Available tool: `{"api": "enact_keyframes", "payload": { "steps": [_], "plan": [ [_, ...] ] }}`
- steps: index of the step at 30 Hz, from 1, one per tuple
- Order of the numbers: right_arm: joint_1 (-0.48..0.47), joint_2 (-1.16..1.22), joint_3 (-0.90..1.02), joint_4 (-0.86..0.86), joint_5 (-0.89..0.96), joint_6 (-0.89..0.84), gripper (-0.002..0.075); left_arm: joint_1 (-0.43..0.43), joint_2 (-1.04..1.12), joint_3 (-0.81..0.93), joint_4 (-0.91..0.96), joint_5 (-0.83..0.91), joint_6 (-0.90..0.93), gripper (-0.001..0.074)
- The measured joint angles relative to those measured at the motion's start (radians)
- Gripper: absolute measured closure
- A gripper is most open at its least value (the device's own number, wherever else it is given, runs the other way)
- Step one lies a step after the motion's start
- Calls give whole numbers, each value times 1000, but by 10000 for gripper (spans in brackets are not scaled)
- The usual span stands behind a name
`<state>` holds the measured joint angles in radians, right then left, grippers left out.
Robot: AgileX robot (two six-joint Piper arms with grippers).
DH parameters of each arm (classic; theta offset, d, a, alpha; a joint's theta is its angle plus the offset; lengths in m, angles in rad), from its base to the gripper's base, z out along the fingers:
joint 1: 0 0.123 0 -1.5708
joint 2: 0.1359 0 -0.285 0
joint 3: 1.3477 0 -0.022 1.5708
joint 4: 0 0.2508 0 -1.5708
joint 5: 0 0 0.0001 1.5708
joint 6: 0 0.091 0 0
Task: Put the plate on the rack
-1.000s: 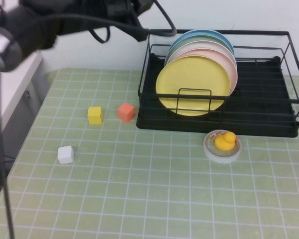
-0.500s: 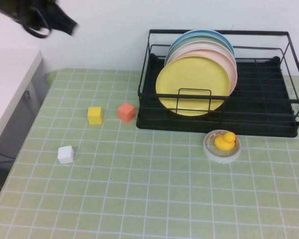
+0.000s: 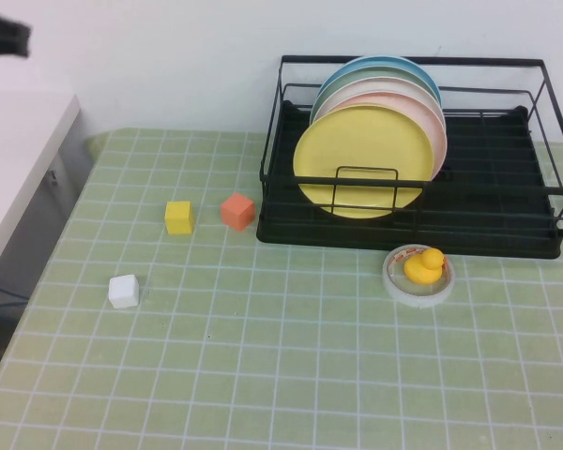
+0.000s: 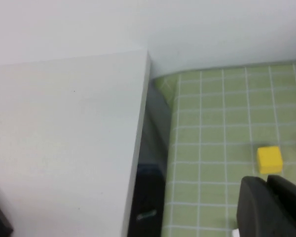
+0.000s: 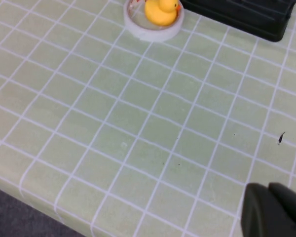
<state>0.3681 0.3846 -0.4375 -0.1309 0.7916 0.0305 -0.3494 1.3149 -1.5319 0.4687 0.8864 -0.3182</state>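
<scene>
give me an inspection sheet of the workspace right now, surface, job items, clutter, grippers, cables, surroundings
Surface: green checked table cover, flat.
Job's things: yellow plate stands upright at the front of the plate stack in the black wire rack.
Clutter: pink plate and others behind it; yellow cube, orange cube, white cube; rubber duck in a tape ring.
Grippers: left gripper above the table's left edge, shut, empty; right gripper over the near right table, shut, empty.
Cables: a dark cable in the gap beside the left counter.
Surroundings: white wall, white counter at left.
</scene>
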Motion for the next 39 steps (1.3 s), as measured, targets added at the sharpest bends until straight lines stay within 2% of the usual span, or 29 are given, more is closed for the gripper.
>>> {"api": "enact_keyframes", "payload": {
  "steps": [4,8,12,17,21,32,39],
  "plan": [
    [0,0,1,10,18,0,726,0,-186,229,29,-138,-141,735],
    [0,0,1,19,43,0,726,0,-358,493,38,-278,-206,735],
    [0,0,1,20,47,0,726,0,-493,709,42,-317,-227,735],
    [0,0,1,21,50,0,726,0,-604,899,44,-331,-262,735],
    [0,0,1,22,50,0,726,0,-636,961,44,-325,-267,735],
    [0,0,1,22,51,0,726,0,-652,973,44,-279,-273,735],
    [0,0,1,22,51,0,726,0,-824,973,86,-258,-317,736]
  ]
}}
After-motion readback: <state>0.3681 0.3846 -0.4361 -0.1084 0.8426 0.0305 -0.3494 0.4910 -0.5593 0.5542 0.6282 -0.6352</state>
